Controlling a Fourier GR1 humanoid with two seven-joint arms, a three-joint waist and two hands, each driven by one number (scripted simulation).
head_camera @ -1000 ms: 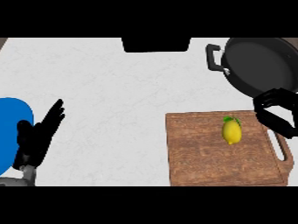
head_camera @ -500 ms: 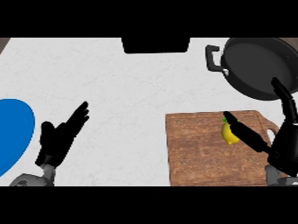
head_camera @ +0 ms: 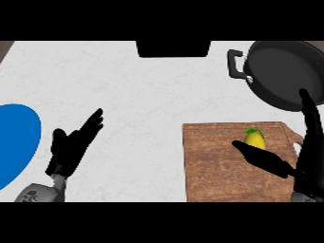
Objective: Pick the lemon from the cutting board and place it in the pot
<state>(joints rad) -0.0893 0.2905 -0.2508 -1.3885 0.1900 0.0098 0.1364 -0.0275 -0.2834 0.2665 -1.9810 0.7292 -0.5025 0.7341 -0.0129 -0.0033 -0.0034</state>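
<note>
Lemon (head_camera: pixel 255 139) lies on the cutting board (head_camera: pixel 214 166), in the board's upper right part, with its small green leaf end pointing toward 11 o'clock. The board sits on the white counter (head_camera: pixel 157 95) at the lower right of the head view. From the lemon, the black pot (head_camera: pixel 287 71) stands at about 1 o'clock, well apart from the fruit, its side handle (head_camera: pixel 234 64) sticking out toward 9 o'clock.

The right hand (head_camera: pixel 317 161) hangs over the board's right edge, at 4 o'clock from the lemon. Its fingers are straight and spread: one points up toward 12 o'clock and overlaps the pot's lower rim, while the thumb reaches toward 10 o'clock and passes in front of the lemon's lower part, ending just left of it; whether it touches the fruit is not clear. Nothing lies between the lemon and the pot except that raised finger.

The left hand (head_camera: pixel 73 144) rests open at the lower left, fingers straight and close together, pointing toward 1 o'clock. At 9 o'clock from it lies a blue plate (head_camera: pixel 3 147), cut by the view's edge. A dark box (head_camera: pixel 173 48) stands at the counter's far edge.
</note>
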